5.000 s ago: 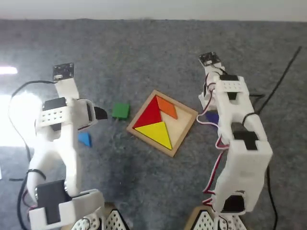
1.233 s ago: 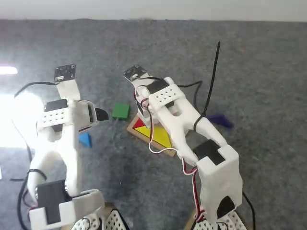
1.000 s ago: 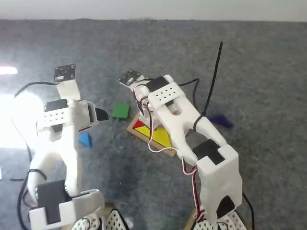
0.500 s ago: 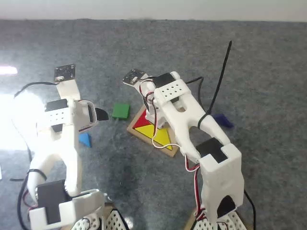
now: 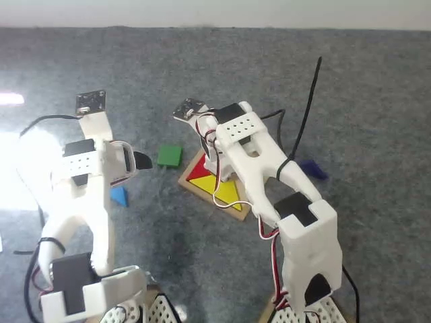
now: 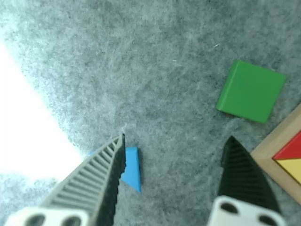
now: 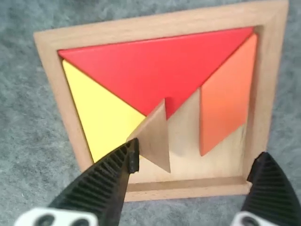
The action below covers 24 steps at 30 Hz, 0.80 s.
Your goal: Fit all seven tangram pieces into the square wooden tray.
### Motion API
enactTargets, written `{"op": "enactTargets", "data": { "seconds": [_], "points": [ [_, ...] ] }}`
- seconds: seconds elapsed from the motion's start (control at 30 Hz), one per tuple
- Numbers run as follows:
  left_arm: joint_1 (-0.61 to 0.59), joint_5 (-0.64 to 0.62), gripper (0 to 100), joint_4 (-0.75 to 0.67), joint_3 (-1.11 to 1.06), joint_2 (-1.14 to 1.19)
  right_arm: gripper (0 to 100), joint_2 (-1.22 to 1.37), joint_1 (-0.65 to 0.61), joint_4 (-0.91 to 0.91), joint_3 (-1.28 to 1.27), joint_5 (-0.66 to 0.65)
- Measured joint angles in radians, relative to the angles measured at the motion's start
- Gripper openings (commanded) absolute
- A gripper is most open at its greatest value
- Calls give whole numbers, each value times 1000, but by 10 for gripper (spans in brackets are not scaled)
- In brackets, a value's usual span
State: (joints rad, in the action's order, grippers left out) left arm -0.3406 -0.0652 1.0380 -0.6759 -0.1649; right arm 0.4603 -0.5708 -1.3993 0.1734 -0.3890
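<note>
Square wooden tray (image 7: 160,22), approx. mid surface, holds yellow pc (image 7: 101,117), red pc (image 7: 155,66), orange pc (image 7: 225,94). Right hand (image 7: 197,155) is spread open above it; left hand (image 6: 176,141) open too. Vs 5 s ago, right arm came over tray.

The left arm (image 5: 84,195) and right arm (image 5: 269,171) are blocky white plastic with black servos at the joints, a black cable (image 5: 30,126) looping off the left and red, white and black wires (image 5: 217,195) off the right. The left gripper (image 6: 176,138) pairs a pale grey ribbed finger with a black one; the right gripper's fingers are both black.
</note>
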Motion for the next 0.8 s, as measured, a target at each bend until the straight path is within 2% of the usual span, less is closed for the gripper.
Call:
{"op": "enactTargets", "data": {
  "seconds": [0.17,0.37,0.8],
  "points": [
    [0,0,315,0,-9,0,365,-117,-38,21,-104,5],
    [3,0,315,0,-15,0,365,-144,-101,164,-288,5],
    [3,0,315,0,-15,0,365,-11,25,150,-101,2]
  ]
}}
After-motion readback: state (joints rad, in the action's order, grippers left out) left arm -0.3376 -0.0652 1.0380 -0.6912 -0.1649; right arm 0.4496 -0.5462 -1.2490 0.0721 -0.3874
